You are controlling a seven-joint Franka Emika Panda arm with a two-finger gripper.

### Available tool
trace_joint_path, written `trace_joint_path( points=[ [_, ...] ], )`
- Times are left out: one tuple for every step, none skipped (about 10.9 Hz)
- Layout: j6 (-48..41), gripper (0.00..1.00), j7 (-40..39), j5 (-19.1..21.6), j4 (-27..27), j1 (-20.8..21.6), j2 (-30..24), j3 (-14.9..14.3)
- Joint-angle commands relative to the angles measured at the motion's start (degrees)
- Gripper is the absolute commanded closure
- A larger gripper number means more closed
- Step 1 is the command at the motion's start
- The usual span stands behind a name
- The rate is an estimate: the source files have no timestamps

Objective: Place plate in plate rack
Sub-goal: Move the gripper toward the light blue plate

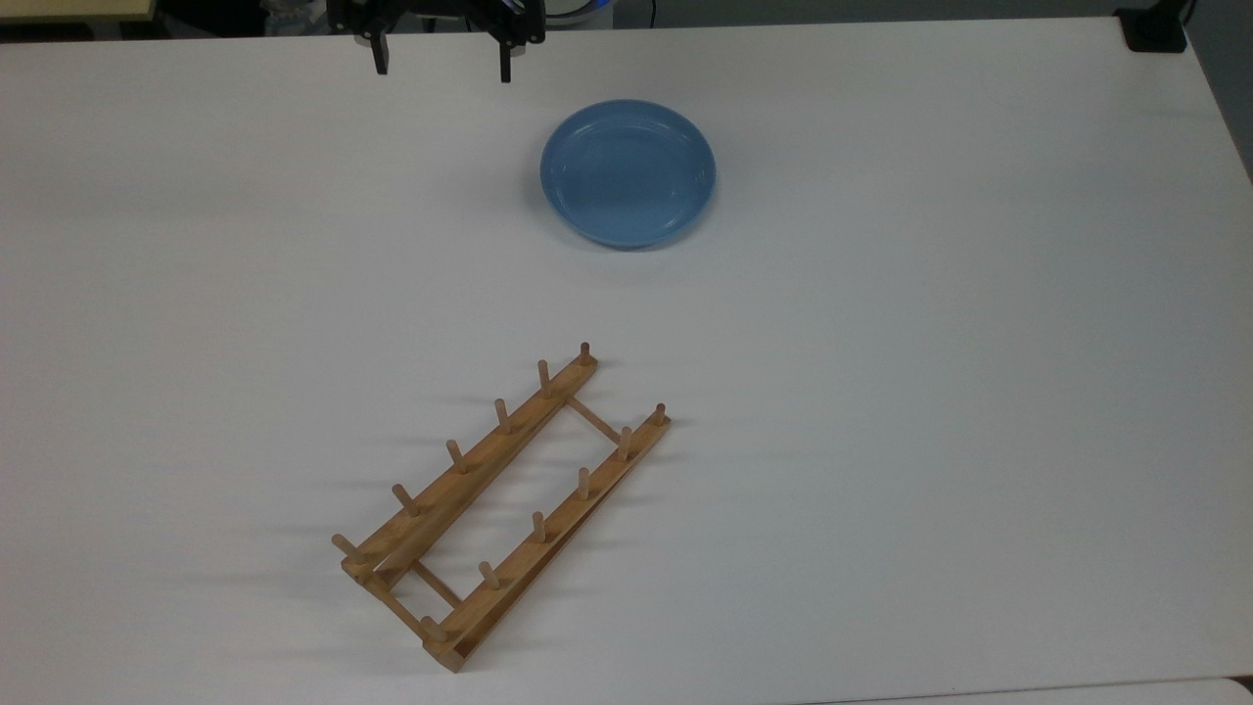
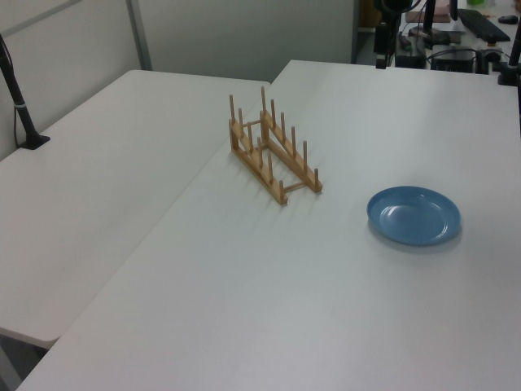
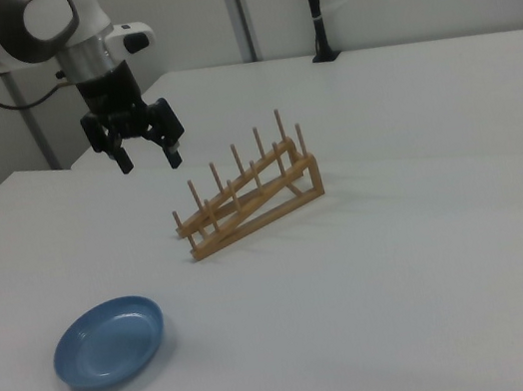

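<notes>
White desk (image 1: 979,392), otherwise bare. Nearest in the top view, the light-brown wooden pegged plate rack (image 1: 504,504) lies empty. Beyond it, well apart, the glossy light-blue round plate (image 1: 627,172) sits flat, ungrasped. Farthest, the black gripper (image 1: 441,61) hovers, jaws wide, likely readied for the rim.

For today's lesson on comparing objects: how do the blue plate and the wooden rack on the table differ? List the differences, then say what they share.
1. The plate is round, while the rack is long and narrow.
2. The plate is glossy blue; the rack is light-brown wood.
3. The plate is a solid, shallow dish, while the rack is an open frame with upright pegs.

Both rest on the white table, apart from each other, and the hand holds neither.
</notes>
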Motion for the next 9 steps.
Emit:
trace_joint_path(
  points=[
    [0.88,0.00,-11.59,0.25,-4.49,0.80,-0.47,0.03],
    [0.88,0.00,-14.14,0.25,-5.46,0.80,-0.03,0.21],
    [0.79,0.00,-16.26,-0.01,-6.25,1.50,0.84,0.21],
    [0.70,0.00,-17.49,-0.45,-7.22,2.38,1.37,0.21],
    [0.70,0.00,-17.85,-1.41,-8.79,3.26,1.72,0.21],
    [0.87,0.00,-17.86,-2.73,-10.72,3.79,1.99,0.21],
    [1.31,0.00,-17.95,-3.70,-12.48,4.40,2.08,0.30],
    [1.58,0.00,-17.95,-3.97,-14.33,5.19,2.25,0.30],
    [2.80,0.00,-17.95,-3.97,-15.56,5.63,2.95,0.30]
  ],
)
